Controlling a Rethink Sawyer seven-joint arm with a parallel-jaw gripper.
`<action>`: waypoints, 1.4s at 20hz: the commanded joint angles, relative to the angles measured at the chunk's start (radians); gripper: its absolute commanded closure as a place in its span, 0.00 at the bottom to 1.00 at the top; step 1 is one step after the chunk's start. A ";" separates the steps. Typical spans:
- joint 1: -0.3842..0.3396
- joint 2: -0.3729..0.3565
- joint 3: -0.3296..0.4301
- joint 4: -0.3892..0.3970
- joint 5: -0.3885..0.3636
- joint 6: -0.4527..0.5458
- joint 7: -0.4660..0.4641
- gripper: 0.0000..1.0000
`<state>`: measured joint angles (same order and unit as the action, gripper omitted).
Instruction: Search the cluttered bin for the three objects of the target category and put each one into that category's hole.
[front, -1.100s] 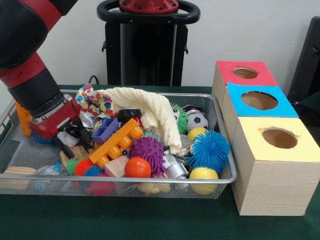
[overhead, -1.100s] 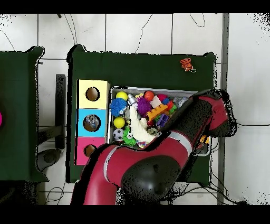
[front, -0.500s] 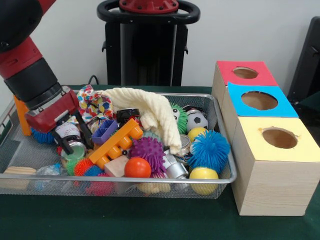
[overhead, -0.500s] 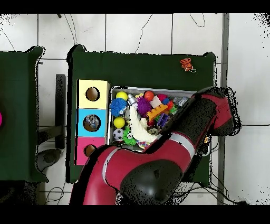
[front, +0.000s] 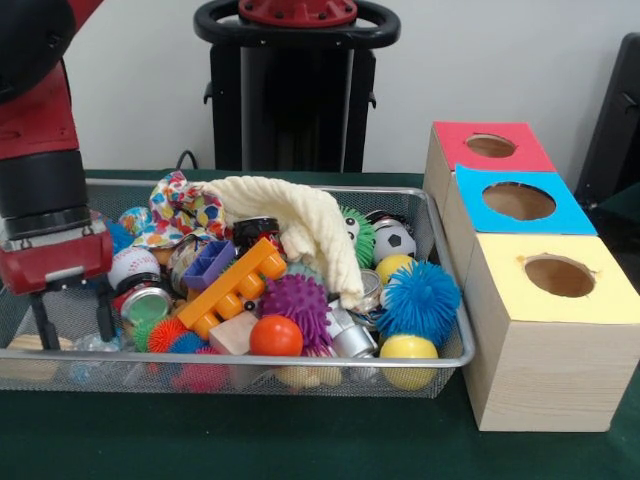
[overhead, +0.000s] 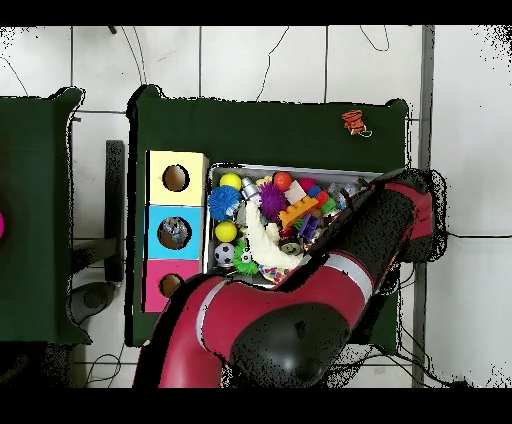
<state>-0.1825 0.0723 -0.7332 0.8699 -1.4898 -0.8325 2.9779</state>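
Front view, arm upright over wire bin (front: 452, 345) (left end), jaws pointing down, parted, holding nothing

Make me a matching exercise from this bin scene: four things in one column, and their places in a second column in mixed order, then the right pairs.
Things
1. cream towel
2. blue spiky ball
3. yellow-topped box
4. hand

Places, as the front view shows them
A. outside the bin, nearest the camera of the three boxes
B. at the bin's left end, fingers pointing down
C. draped over the middle of the pile
D. at the bin's right end, above a yellow ball

Pairs: 1-C, 2-D, 3-A, 4-B
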 joint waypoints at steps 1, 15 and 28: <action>-0.009 0.045 0.118 0.049 0.075 0.100 0.077 0.00; 0.009 0.140 0.094 -0.024 -0.027 0.020 0.317 0.00; -0.038 0.074 0.173 -0.008 0.006 -0.108 0.283 0.00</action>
<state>-0.1844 0.1164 -0.7395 0.8695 -1.5065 -0.7940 3.0236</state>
